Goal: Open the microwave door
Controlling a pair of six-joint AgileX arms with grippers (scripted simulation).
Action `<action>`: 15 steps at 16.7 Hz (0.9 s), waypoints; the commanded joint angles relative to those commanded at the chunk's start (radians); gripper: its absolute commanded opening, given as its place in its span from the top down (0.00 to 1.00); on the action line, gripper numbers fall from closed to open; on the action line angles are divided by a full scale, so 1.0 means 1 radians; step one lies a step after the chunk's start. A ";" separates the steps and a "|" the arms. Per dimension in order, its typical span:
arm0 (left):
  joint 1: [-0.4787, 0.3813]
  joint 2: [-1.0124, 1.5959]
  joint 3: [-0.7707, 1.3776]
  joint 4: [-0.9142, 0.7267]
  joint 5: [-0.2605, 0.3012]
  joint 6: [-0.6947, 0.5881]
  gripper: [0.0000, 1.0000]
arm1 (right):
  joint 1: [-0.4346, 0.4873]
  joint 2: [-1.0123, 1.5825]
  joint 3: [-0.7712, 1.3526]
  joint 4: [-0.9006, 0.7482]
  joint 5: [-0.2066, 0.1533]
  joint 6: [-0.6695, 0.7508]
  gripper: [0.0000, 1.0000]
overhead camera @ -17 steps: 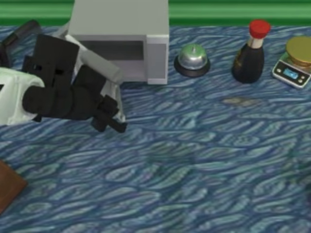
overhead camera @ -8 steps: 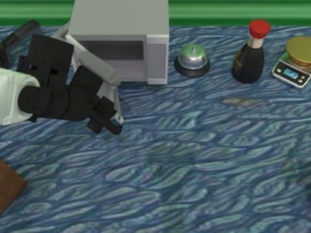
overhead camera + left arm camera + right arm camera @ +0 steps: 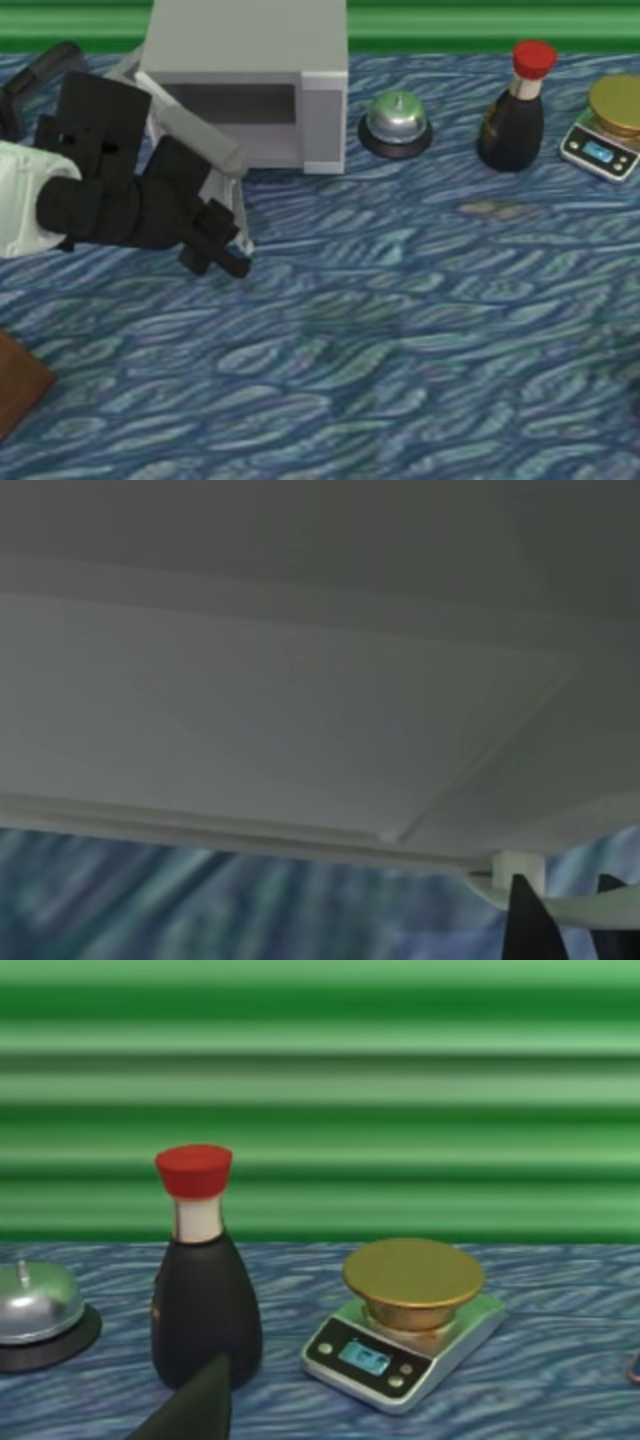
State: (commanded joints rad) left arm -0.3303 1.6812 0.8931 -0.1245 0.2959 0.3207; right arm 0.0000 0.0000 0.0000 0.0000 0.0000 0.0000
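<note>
My left gripper [image 3: 222, 243] sits just in front of the microwave [image 3: 245, 75], at the free end of the microwave door [image 3: 195, 135]. In the left wrist view its two dark fingertips [image 3: 528, 925] stand on either side of the pale handle [image 3: 560, 905] at the door's edge, nearly closed on the bar and seemingly gripping it. The door fills most of that view as a flat grey panel.

From above, the door stands swung partly out from the microwave's front. Its long axis runs aslant from the hinge at the microwave's left corner towards the handle end near my gripper, and its outer face is turned towards the left side of the table. The dark cavity [image 3: 240, 103] shows behind it. The microwave itself stands at the far edge of the table, front facing the near side, with its control strip [image 3: 325, 120] at its right end. I can read no writing on it.

To the right of the microwave come a silver bell [image 3: 396, 122], then a dark bottle with a red cap [image 3: 517, 105], then a small digital scale [image 3: 601, 150] carrying a gold dish [image 3: 615, 105]. The scale's blue display cannot be read.

My right gripper shows only as a dark fingertip [image 3: 195, 1405] in the right wrist view, facing the bottle; I cannot tell how wide it stands.
</note>
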 joint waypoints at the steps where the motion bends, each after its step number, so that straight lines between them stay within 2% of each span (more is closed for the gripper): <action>1: 0.000 0.000 0.000 0.000 0.000 0.000 1.00 | 0.000 0.000 0.000 0.000 0.000 0.000 0.00; 11: 0.000 0.000 0.000 0.000 0.000 0.000 1.00 | 0.000 0.000 0.000 0.000 0.000 0.000 0.00; 15: 0.006 0.000 -0.004 -0.011 0.021 0.020 1.00 | 0.000 0.000 0.000 0.000 0.000 0.000 0.00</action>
State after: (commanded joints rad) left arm -0.3246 1.6811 0.8889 -0.1356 0.3167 0.3407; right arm 0.0000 0.0000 0.0000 0.0000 0.0000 0.0000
